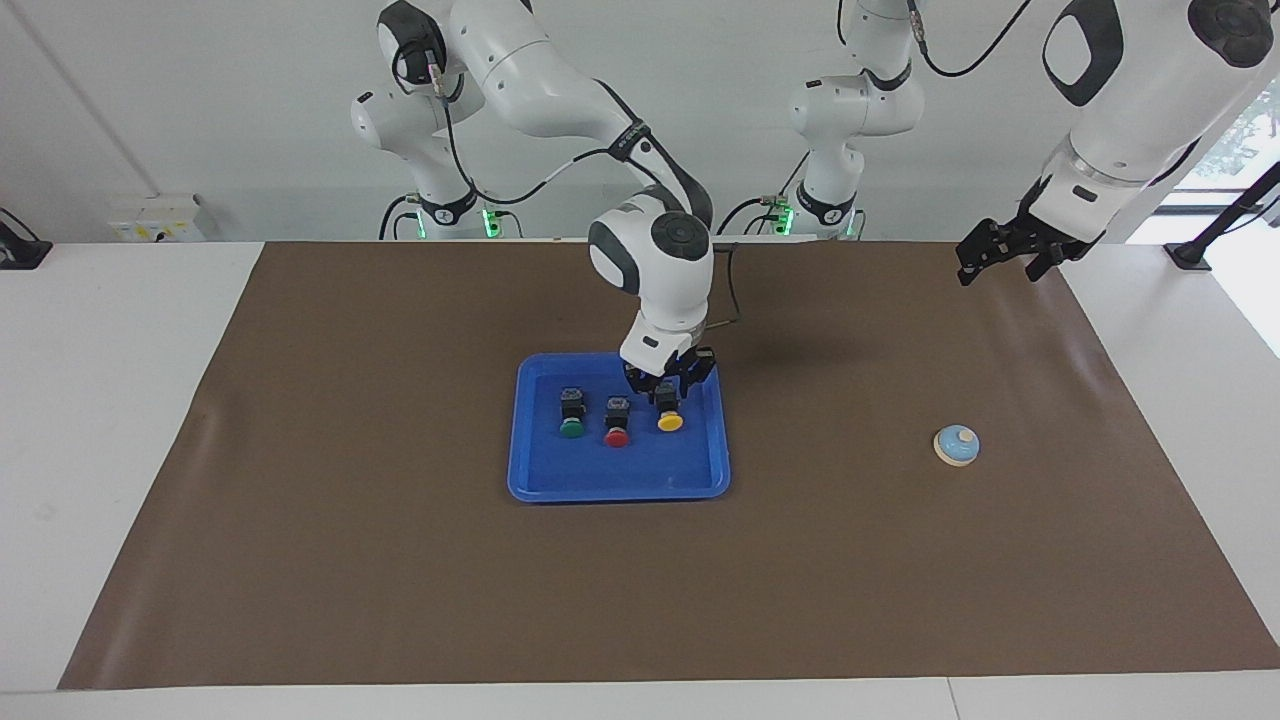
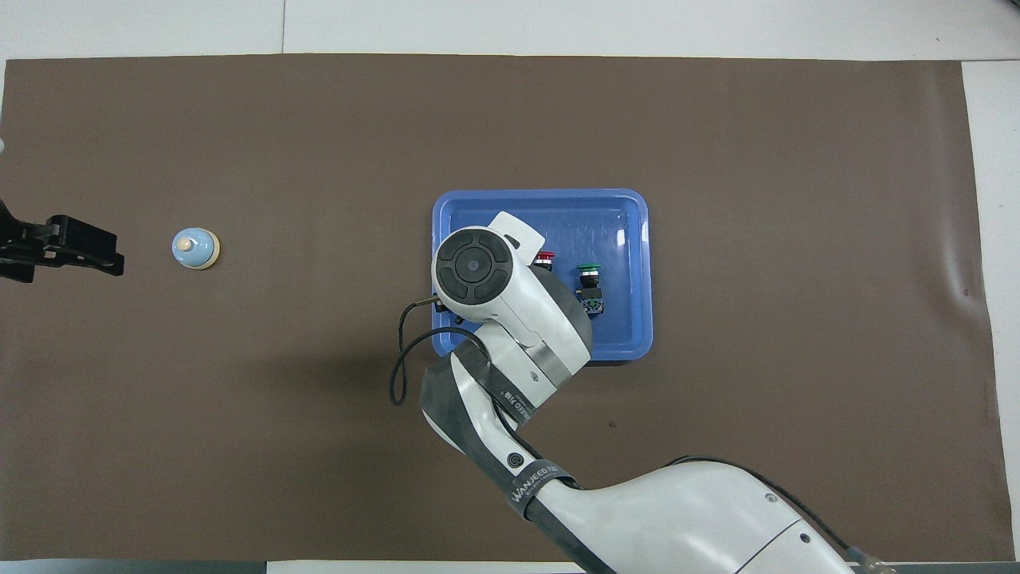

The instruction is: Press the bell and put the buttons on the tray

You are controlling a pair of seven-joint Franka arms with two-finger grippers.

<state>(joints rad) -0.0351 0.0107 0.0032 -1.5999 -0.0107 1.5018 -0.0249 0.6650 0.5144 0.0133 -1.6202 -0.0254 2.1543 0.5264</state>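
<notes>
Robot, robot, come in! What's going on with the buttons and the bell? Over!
Right gripper down at yellow button, in tray beside red and green. Left gripper waiting, open. Bell untouched. Nothing blocking.

A plain brown mat (image 1: 400, 550) covers the white tabletop (image 1: 110, 420). The tray (image 1: 540, 480) is bright blue. In it, three buttons have black bodies, with a green cap (image 1: 572, 429), a red cap (image 1: 617, 438) and a yellow cap (image 1: 670, 423). The bell (image 1: 957, 445) is light blue with a cream rim and a cream knob. Both arms are white with dark grey joints and black cables; the right end effector (image 1: 668, 388) and the left end effector (image 1: 1005, 250) are black. Green lights glow at the arm bases.
</notes>
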